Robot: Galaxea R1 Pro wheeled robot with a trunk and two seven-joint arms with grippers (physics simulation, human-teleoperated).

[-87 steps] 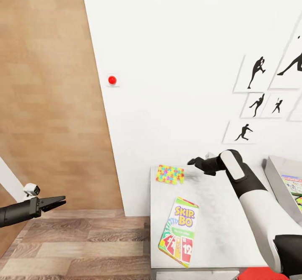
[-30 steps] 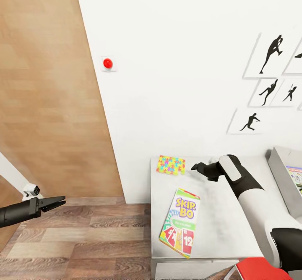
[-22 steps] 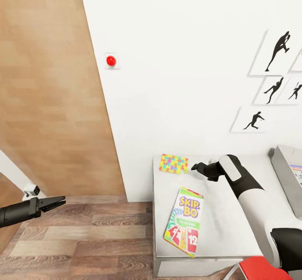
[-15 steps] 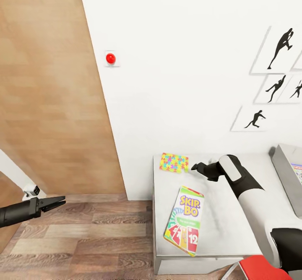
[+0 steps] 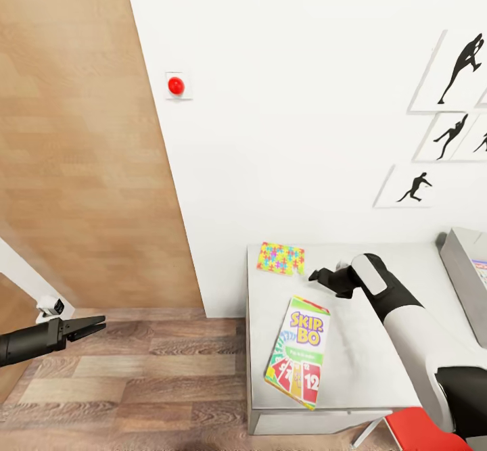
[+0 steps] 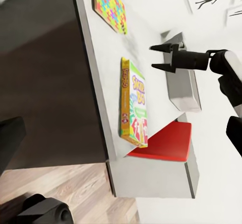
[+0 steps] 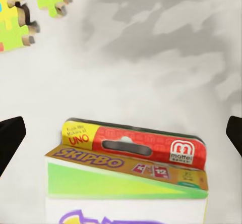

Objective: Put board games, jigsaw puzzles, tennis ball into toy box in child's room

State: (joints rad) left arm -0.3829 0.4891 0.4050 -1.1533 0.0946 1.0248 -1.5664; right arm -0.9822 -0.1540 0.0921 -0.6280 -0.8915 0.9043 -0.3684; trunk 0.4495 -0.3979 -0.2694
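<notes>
Nearest, at seven o'clock in the head view, the left gripper (image 5: 95, 322) hangs over the wood floor (image 5: 135, 383), well apart from the table (image 5: 352, 363); its fingers are spread wide open. At five o'clock a red chair seat (image 5: 426, 434) tucks against the table's near edge.

On the table, the card game box (image 5: 297, 351) lies flat, its near corner poking over the front edge. Here's the worry: a push from the far side could slide it off onto the floor, and a thin flat box gives the fingers little to bite. Just beyond it, the right gripper (image 5: 323, 277) hovers with its jaws spread wide and empty; in the right wrist view the box top (image 7: 133, 158) sits between the dark fingertips (image 7: 10, 138).

Farther, at twelve o'clock of the box, the jigsaw puzzle (image 5: 281, 258) lies near the table's back left corner, close to the wall (image 5: 284, 99), leaving little room behind it. At three o'clock the grey toy box (image 5: 467, 282) stands against the frame's edge, with bare tabletop between it and the arm, so the carry across looks open.
</notes>
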